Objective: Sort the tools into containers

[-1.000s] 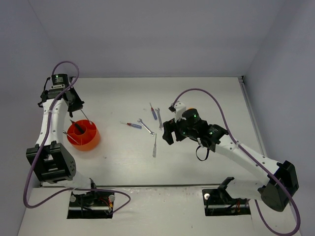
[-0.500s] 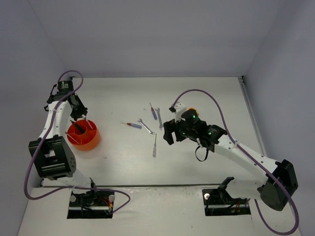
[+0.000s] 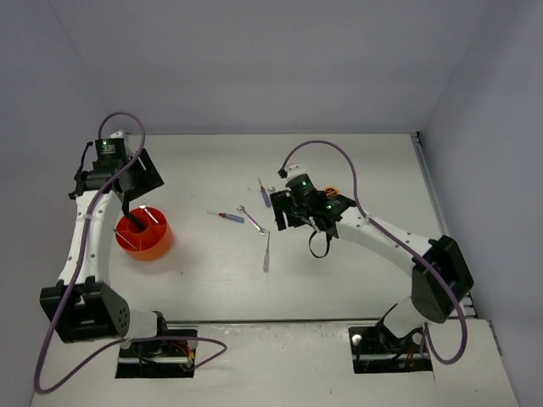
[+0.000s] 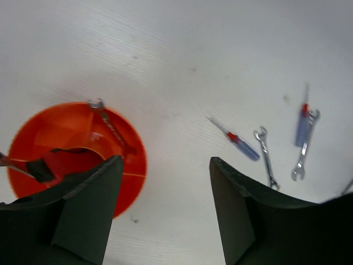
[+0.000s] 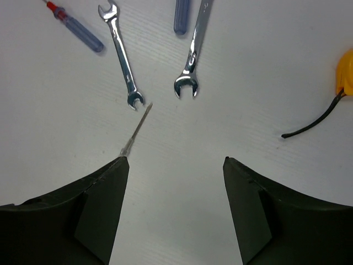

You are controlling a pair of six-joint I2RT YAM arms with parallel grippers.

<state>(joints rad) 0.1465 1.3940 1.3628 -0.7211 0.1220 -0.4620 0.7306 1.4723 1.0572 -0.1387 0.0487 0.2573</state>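
The round orange container (image 3: 144,237) holds a silver wrench (image 4: 108,123) and a red-and-black tool (image 4: 34,167) in its compartments. My left gripper (image 4: 165,165) hangs open and empty above the container's right rim (image 4: 138,160); from above the left gripper (image 3: 127,200) sits at the tub's far side. On the table lie a red-and-blue screwdriver (image 5: 77,28), two wrenches (image 5: 122,55) (image 5: 193,55), a blue screwdriver (image 5: 182,14) and a thin clear-handled tool (image 5: 135,130). My right gripper (image 5: 175,160) is open just short of them, beside the thin tool. A yellow tape measure (image 5: 346,77) lies to the right.
The tape measure's black cord (image 5: 311,124) trails across the table right of my right gripper. Grey walls close the table on the left, back and right. The loose tools (image 3: 251,219) cluster mid-table between the two arms.
My left gripper has opened, rising from the container, with the wrench now in the container. My right arm has swung left and farther back to the loose tools, its jaws slightly narrower.
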